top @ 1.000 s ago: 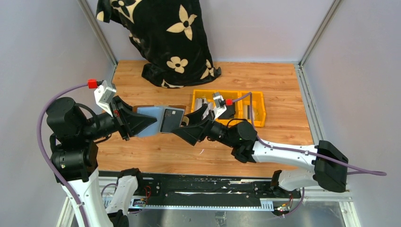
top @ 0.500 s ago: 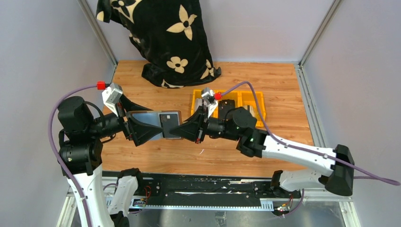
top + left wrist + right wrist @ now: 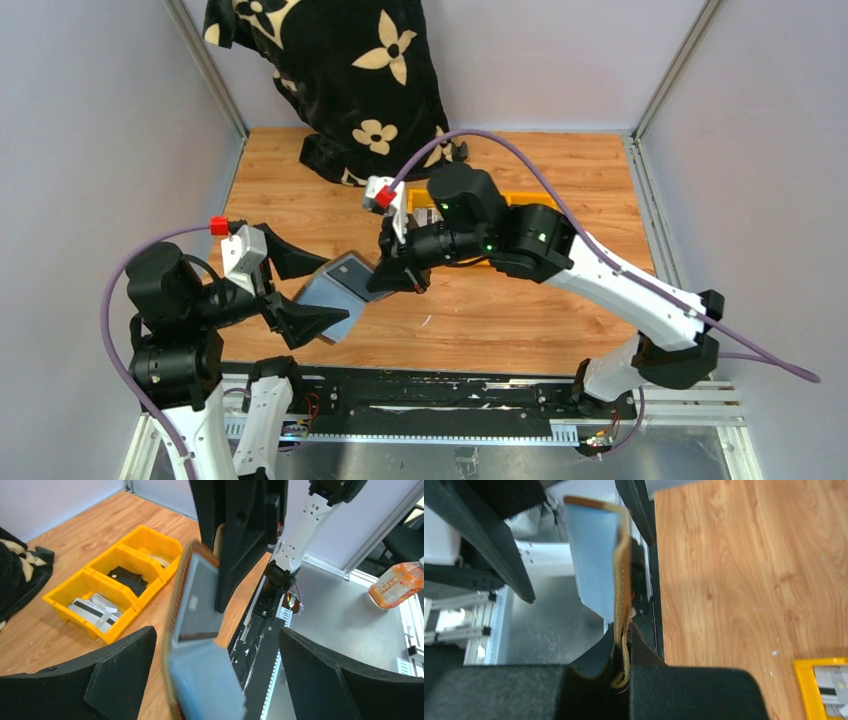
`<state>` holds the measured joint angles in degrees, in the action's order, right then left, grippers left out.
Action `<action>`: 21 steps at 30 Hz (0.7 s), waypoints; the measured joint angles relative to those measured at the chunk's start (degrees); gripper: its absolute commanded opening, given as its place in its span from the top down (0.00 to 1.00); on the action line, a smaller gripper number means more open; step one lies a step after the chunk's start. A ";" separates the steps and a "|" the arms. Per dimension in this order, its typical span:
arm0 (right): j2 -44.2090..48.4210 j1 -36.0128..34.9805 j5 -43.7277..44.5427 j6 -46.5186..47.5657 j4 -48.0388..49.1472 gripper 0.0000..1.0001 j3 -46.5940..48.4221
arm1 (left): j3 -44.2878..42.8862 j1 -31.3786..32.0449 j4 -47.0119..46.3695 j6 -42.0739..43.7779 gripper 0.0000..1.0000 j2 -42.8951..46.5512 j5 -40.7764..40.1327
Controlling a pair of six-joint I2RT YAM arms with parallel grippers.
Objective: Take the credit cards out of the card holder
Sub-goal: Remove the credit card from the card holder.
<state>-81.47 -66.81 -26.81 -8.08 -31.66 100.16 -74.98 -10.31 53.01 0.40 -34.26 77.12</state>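
Observation:
The brown card holder point(image 3: 322, 292) hangs open above the near left of the table, with its pale blue inner sleeve point(image 3: 210, 685) facing up. My right gripper point(image 3: 383, 279) is shut on its folded brown edge point(image 3: 624, 605). A dark card face point(image 3: 350, 272) shows in the half nearest that gripper. My left gripper point(image 3: 336, 289) is open. Its fingers point(image 3: 120, 675) stand wide on either side of the holder without touching it. Flat grey cards point(image 3: 97, 611) lie in the nearest yellow bin.
A row of yellow bins point(image 3: 110, 587) sits on the wooden table behind the right arm. One of them holds a black object point(image 3: 129, 577). A black flowered cloth point(image 3: 350, 80) is heaped at the back. A metal rail point(image 3: 420, 400) runs along the near edge.
My left gripper let go of the card holder and opened wide. My right gripper shut on the holder's edge and now carries it alone.

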 measured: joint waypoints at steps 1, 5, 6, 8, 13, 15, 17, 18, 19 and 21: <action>-1.77 0.00 -0.31 1.38 -3.58 1.00 2.34 | 0.70 0.00 -0.04 0.44 0.00 0.39 0.46; -6.99 -0.02 -0.90 6.43 -14.95 1.00 9.42 | 4.00 0.00 -0.35 2.67 0.00 0.74 1.16; -7.52 -0.02 -0.90 7.19 -16.39 1.00 10.21 | 4.72 0.00 -0.39 2.93 0.00 0.74 1.18; -8.39 -0.02 -0.87 8.68 -19.32 1.00 11.72 | 6.47 0.07 -0.37 3.82 0.01 0.66 1.16; -10.29 0.00 -0.87 12.07 -24.92 1.00 15.04 | 9.77 4.98 -0.39 6.10 0.03 -0.50 -0.57; -11.28 0.00 -0.83 13.05 -26.49 1.00 16.00 | 10.71 11.47 -0.46 7.08 0.03 -1.55 -3.41; -12.04 0.09 -0.83 13.84 -27.39 1.00 16.39 | 11.41 16.79 -0.37 7.63 0.04 -2.47 -6.25; -12.31 0.11 -0.83 14.21 -27.85 1.00 16.39 | 11.72 19.82 -0.37 7.91 0.05 -3.08 -8.02; -12.52 0.11 -0.83 14.56 -28.39 1.00 16.39 | 11.91 22.14 -0.31 8.02 0.05 -3.63 -9.53; -12.61 0.20 -0.92 15.21 -29.22 1.00 16.39 | 12.02 25.20 -0.22 8.17 0.08 -4.63 -11.96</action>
<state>-94.08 -66.61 -27.73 7.14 -60.88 116.55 -62.96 14.90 52.80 8.58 -38.89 65.17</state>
